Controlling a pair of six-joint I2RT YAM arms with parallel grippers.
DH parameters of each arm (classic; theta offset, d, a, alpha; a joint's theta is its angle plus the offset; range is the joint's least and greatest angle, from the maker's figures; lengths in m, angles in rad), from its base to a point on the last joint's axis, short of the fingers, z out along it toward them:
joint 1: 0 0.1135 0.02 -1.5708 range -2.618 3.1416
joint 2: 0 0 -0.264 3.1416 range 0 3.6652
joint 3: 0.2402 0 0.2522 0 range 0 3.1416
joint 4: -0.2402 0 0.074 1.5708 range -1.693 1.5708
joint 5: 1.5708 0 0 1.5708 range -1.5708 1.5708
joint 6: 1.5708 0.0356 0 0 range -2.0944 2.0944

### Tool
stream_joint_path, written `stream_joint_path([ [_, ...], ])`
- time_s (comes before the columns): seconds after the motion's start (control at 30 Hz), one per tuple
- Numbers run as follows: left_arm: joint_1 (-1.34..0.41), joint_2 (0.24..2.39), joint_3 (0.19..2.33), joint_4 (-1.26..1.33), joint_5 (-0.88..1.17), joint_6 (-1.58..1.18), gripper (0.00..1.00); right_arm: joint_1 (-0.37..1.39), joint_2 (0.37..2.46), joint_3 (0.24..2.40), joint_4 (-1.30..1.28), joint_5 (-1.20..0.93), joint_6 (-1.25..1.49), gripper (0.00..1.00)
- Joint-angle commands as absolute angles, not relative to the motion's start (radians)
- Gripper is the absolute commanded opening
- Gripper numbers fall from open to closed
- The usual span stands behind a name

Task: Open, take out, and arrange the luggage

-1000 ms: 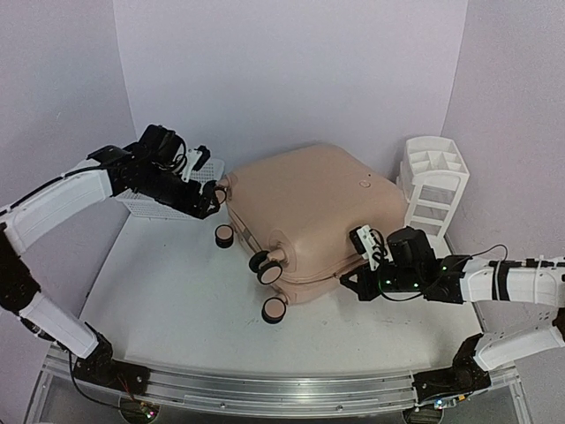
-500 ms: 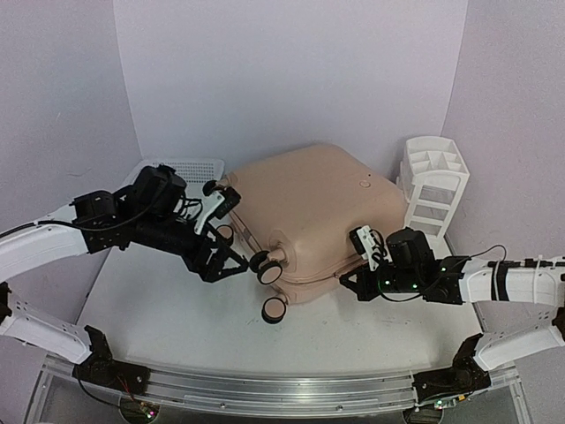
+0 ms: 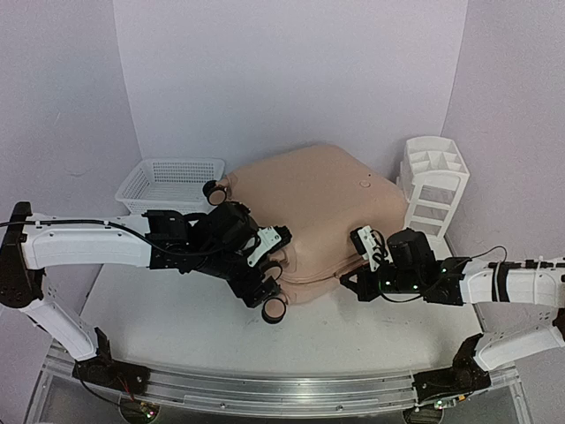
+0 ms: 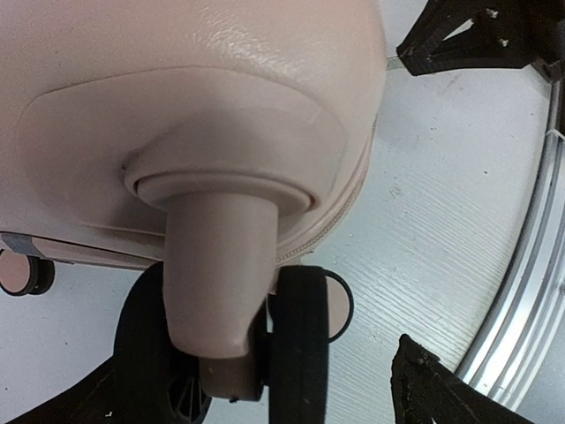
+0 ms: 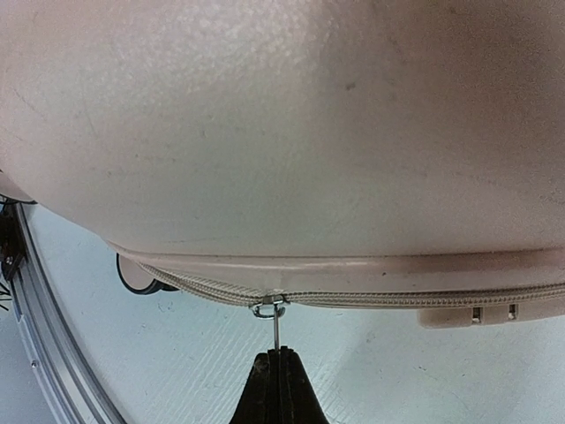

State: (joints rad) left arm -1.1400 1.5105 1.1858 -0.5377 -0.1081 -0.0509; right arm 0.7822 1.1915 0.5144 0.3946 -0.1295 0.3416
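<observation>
White table (image 3: 168, 309): my luggage (image 3: 309, 199) lies flat on it — zipped shut, nothing out yet.
Right gripper (image 5: 279, 364): pinched tight on the zipper pull (image 5: 276, 325).
Left gripper (image 3: 265, 269): wide apart, holds nothing, beside a wheel (image 4: 297, 340).

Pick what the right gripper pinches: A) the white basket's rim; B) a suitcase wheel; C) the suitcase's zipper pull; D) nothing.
C: the right gripper is shut, its tips clamping the thin metal zipper pull that hangs from the seam of the suitcase.
</observation>
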Motion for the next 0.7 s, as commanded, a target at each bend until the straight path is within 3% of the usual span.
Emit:
stream_joint_path([
  [0.0, -1.140, 1.537, 1.236, -0.457, -0.197, -0.013, 0.89, 0.770, 1.173, 0.492, 0.345, -0.006, 0.350, 0.00],
  [0.13, -1.140, 1.527, 1.209, -0.398, -0.181, -0.002, 0.59, 0.769, 1.160, 0.499, 0.318, 0.049, 0.327, 0.00],
  [0.27, -1.136, 1.497, 1.169, -0.372, -0.209, -0.014, 0.15, 0.769, 1.155, 0.518, 0.246, 0.139, 0.269, 0.00],
  [0.33, -1.124, 1.473, 1.149, -0.376, -0.209, -0.033, 0.01, 0.768, 1.158, 0.516, 0.230, 0.188, 0.243, 0.00],
  [0.67, -0.941, 1.227, 0.997, -0.423, -0.078, -0.078, 0.00, 0.522, 1.151, 0.512, 0.218, 0.178, 0.221, 0.00],
])
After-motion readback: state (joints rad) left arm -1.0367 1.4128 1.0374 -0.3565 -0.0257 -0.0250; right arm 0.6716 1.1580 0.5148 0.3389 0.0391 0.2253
